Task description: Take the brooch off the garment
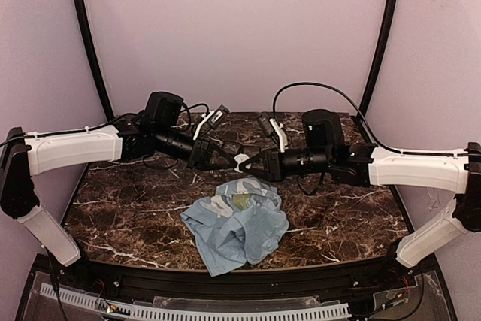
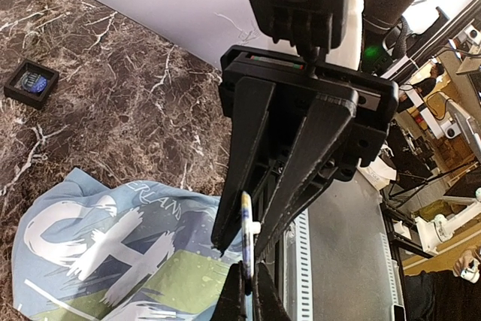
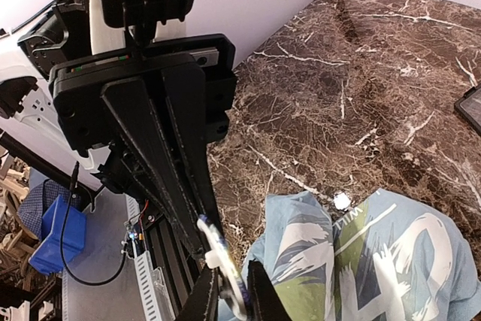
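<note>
The brooch (image 1: 240,161) is held in the air between both grippers, above the far edge of the light blue printed garment (image 1: 237,219), which lies crumpled on the marble table. In the left wrist view the brooch (image 2: 246,234) shows edge-on, with a white stud on its back. My left gripper (image 2: 248,270) is shut on its lower rim. My right gripper (image 3: 230,282) is open around the brooch (image 3: 224,261), one finger on each side. The brooch is clear of the garment (image 2: 113,246).
A small square black tray (image 2: 30,83) holding a round blue item sits on the marble beyond the garment; a tray corner (image 3: 472,107) shows in the right wrist view. A small white bit (image 3: 342,201) lies on the table by the garment's edge (image 3: 361,261).
</note>
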You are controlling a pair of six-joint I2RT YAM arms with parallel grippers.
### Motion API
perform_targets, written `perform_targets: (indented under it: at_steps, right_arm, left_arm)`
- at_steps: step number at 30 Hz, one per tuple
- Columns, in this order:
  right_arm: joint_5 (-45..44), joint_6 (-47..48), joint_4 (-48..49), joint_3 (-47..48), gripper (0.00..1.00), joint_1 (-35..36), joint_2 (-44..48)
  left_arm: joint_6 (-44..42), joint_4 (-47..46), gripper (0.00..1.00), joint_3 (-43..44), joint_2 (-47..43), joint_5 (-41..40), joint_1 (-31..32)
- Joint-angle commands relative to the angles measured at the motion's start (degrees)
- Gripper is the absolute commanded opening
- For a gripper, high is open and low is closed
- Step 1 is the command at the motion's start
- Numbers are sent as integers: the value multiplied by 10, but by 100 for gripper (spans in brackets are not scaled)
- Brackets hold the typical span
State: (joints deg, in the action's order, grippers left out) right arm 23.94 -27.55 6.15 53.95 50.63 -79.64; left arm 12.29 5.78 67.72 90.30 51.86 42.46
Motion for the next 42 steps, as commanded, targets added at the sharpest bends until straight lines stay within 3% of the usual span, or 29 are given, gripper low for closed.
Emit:
perform_targets:
  at_steps: [1,9,13,19,23,34,42]
  right_arm:
    - [-47,-8,-32,21,11,-9,-26]
    - [-58,-23,-25,9,11,-18,-20]
    - [-30,-17,-5,0,16,-19,-10]
    - [39,-6,38,-15,45,-21,21]
    - [63,-26,81,-44,52,-37,47]
    - [118,-40,84,-51,35,-58,29]
    - [166,-51,102,-47,29,-58,8]
  left_arm:
    - [-11,7,1,-5,-23,34,5]
    - [-13,9,1,-5,-25,31,5]
    - [-11,10,1,-4,-24,23,5]
    - [-19,37,1,6,-14,1,4]
    - [-21,37,1,7,-15,1,4]
    - [-21,31,1,4,-19,17,5]
    - [-22,31,1,4,-18,17,5]
